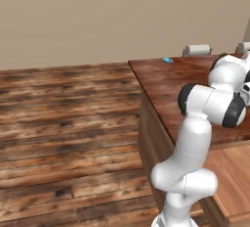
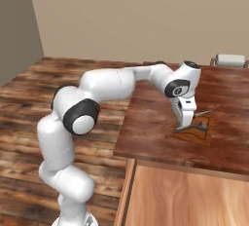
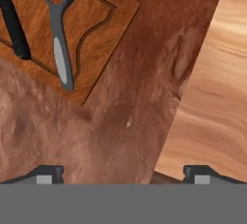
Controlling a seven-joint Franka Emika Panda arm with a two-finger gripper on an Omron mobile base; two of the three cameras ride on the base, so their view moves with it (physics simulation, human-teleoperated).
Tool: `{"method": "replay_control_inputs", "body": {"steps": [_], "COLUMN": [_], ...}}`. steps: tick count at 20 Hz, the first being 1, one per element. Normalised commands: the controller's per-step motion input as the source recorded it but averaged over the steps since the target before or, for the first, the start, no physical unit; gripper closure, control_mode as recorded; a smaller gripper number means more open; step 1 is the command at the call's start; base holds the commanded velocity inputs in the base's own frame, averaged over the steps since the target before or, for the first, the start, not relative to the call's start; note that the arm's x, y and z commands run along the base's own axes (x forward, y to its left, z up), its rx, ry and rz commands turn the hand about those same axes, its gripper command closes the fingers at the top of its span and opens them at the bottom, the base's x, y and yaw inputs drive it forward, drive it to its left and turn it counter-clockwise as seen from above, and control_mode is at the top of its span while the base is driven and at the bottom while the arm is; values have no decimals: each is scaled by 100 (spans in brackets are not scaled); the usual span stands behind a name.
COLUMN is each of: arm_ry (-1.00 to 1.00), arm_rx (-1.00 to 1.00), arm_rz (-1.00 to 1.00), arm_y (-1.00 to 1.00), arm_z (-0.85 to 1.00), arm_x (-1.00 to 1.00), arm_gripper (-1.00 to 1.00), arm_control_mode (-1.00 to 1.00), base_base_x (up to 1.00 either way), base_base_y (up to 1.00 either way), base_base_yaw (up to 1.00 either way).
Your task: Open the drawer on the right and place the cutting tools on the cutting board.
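The cutting board lies on the dark reddish countertop, and in the right base view the cutting board sits near the counter's front edge. Two cutting tools rest on it side by side: a grey peeler and a knife with a dark handle, partly cut off at the frame's edge. My gripper is open with nothing between its fingertips, beside the board's corner over bare counter. In the right base view the gripper hangs just above the board's left end. The drawer of light tan wood stands pulled out below the counter edge.
A white cylinder stands at the counter's far edge, and a small blue object lies near the far left corner. Plank floor spreads to the left of the counter. The pulled-out drawer juts toward my base.
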Motion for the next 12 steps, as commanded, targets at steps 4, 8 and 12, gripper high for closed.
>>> {"method": "replay_control_inputs", "body": {"steps": [4, 8, 12], "arm_ry": [-11, -14, -18], "arm_rx": [-4, -7, -10], "arm_rz": [0, 0, 0], "arm_y": [100, 100, 98], "arm_z": [39, 38, 44], "arm_x": [-100, -100, -100], "arm_gripper": [-100, -100, -100], "arm_control_mode": [-100, -100, -100], "base_base_x": [0, 0, 0], "base_base_y": [0, 0, 0], "base_base_yaw": [0, 0, 0]}}
